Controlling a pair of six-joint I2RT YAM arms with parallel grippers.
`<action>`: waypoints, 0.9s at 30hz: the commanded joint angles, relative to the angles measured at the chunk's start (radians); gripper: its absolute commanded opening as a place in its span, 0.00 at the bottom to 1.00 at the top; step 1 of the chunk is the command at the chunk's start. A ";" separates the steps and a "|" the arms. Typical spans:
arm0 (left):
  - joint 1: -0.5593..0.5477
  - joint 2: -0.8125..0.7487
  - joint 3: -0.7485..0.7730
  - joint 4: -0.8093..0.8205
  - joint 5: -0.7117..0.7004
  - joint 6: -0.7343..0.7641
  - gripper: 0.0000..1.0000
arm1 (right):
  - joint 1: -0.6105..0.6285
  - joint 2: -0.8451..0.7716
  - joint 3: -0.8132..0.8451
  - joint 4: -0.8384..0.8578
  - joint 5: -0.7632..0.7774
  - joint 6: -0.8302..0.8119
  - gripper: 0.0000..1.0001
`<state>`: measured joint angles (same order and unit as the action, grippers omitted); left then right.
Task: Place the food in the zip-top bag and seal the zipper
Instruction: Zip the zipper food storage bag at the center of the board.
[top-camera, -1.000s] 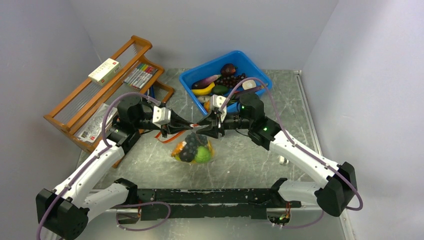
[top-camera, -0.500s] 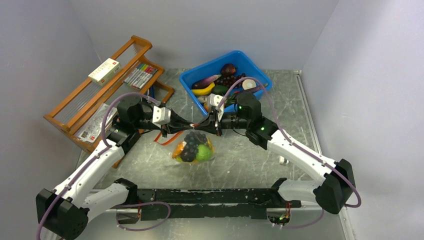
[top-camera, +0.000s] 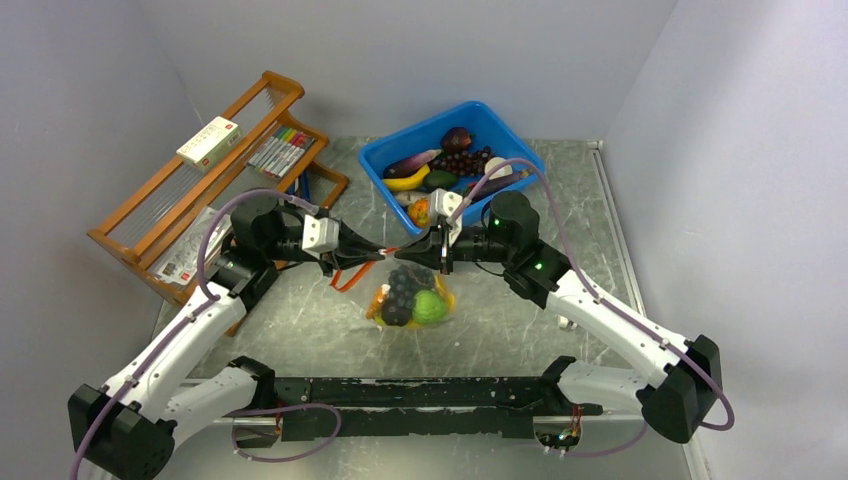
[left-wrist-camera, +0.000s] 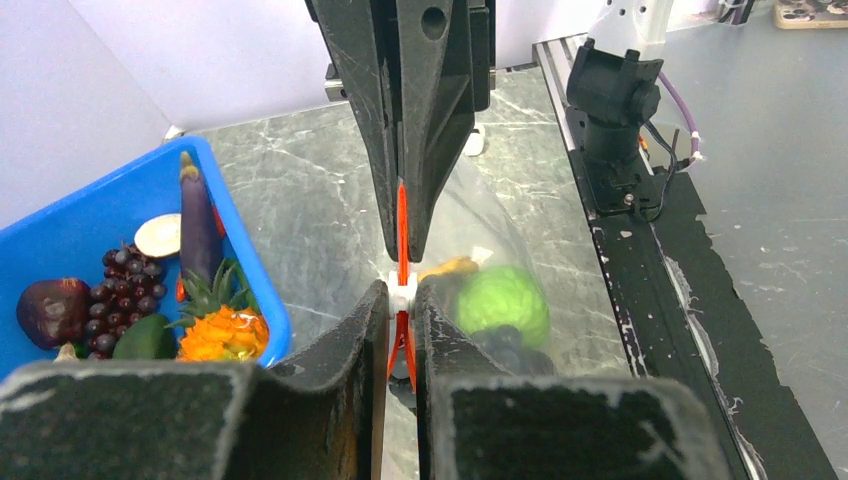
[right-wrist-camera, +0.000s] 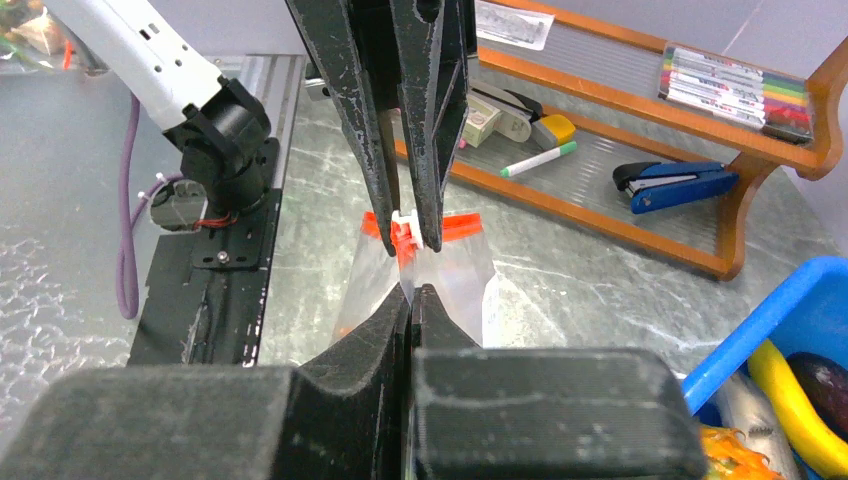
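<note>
One bag (right-wrist-camera: 455, 270), food (left-wrist-camera: 503, 305) inside, was mid-table under both grippers. Its zipper (left-wrist-camera: 402, 212) ran lengthwise from gripper to gripper. The left gripper (left-wrist-camera: 401, 300) clamped the zipper at the white slider (left-wrist-camera: 402, 290). The right gripper (right-wrist-camera: 412, 292) pinched the zipper close beside it.

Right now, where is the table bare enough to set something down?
Bare: right of the bin, out to the wall; and the strip between the bag and the rail. Crowded: the middle, where left gripper and right gripper pinch the bag, and back left by the rack.
</note>
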<state>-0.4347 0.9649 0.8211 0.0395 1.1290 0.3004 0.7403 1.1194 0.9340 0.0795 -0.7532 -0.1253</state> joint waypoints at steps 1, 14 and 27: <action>0.004 -0.028 -0.013 -0.041 -0.014 0.029 0.07 | -0.018 -0.051 0.002 0.089 -0.013 0.025 0.00; 0.004 -0.046 -0.027 -0.055 -0.026 0.020 0.07 | -0.066 -0.085 -0.034 0.189 -0.043 0.105 0.00; 0.004 -0.063 -0.043 0.006 -0.002 -0.059 0.07 | -0.082 -0.027 -0.030 0.040 -0.163 0.025 0.24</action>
<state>-0.4339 0.9131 0.7727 -0.0006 1.0927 0.2855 0.6594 1.0752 0.8955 0.1181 -0.8749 -0.0895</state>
